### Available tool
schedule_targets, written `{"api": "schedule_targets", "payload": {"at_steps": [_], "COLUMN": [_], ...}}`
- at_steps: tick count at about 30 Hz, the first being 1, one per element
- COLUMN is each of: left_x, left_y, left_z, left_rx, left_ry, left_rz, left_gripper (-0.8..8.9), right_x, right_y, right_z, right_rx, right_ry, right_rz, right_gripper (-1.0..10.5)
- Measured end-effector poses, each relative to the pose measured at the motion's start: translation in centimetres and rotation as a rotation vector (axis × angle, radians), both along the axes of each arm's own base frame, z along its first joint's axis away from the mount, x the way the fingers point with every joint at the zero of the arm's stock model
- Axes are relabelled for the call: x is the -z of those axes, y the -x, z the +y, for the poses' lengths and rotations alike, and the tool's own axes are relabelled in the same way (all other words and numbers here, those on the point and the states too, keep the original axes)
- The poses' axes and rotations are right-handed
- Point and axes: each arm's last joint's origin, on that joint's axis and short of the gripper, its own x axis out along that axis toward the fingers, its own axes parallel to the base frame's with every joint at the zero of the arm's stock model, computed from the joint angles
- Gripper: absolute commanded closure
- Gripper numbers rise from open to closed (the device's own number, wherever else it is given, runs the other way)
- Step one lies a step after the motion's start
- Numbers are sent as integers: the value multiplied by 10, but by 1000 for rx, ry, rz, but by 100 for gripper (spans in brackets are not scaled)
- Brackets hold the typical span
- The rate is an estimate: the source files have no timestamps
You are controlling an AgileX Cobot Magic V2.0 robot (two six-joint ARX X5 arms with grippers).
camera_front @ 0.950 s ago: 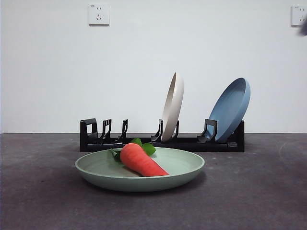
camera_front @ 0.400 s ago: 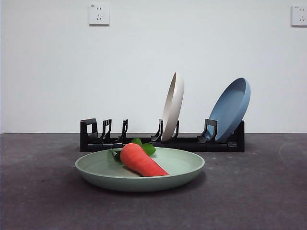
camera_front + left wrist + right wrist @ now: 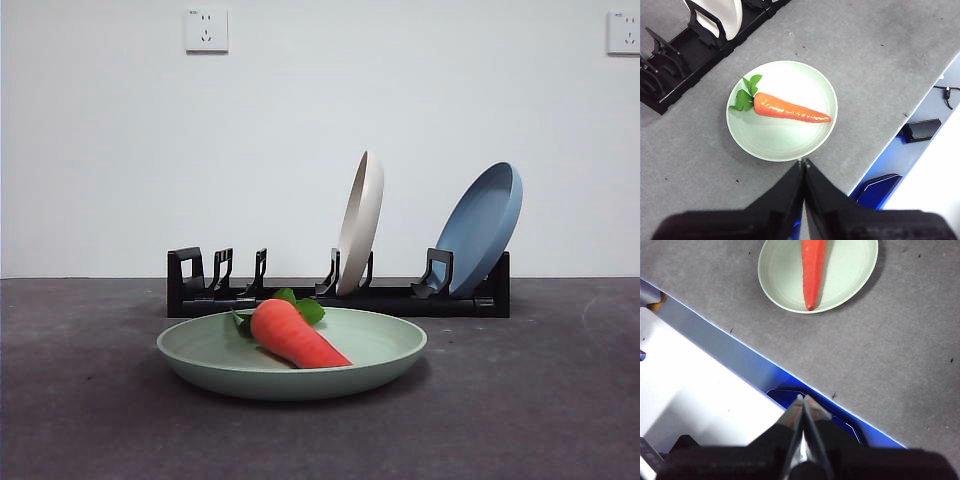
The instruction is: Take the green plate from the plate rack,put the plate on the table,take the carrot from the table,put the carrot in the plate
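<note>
The carrot [image 3: 295, 335] lies in the green plate [image 3: 290, 370], on the bench [image 3: 540, 400] just before the plate rack [image 3: 340, 297]. Left tool [image 3: 804, 162] and right tool [image 3: 801, 399] hang closed, empty, well apart from the plate. Little risk remains; only a stray arm sweep could nudge the plate.
</note>
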Motion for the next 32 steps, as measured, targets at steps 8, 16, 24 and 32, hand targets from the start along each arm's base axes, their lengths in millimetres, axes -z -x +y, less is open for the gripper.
{"api": "schedule_targets", "payload": {"at_steps": [8,16,24,32], "left_x": [0,-9,-21,53], "left_y": [0,-6,-13,-3], "left_z": [0,12,69,108], "left_rx": [0,-80,-255,-532], "left_ry": [0,27,372,372], "left_rz": [0,-127,-570,-824], "left_gripper": [816,815,815,815], "right_x": [0,0,0,0], "right_y": [0,0,0,0], "right_z": [0,0,0,0], "right_rx": [0,0,0,0], "right_ry": [0,0,0,0], "right_rz": [0,0,0,0], "right_gripper": [945,945,945,945]}}
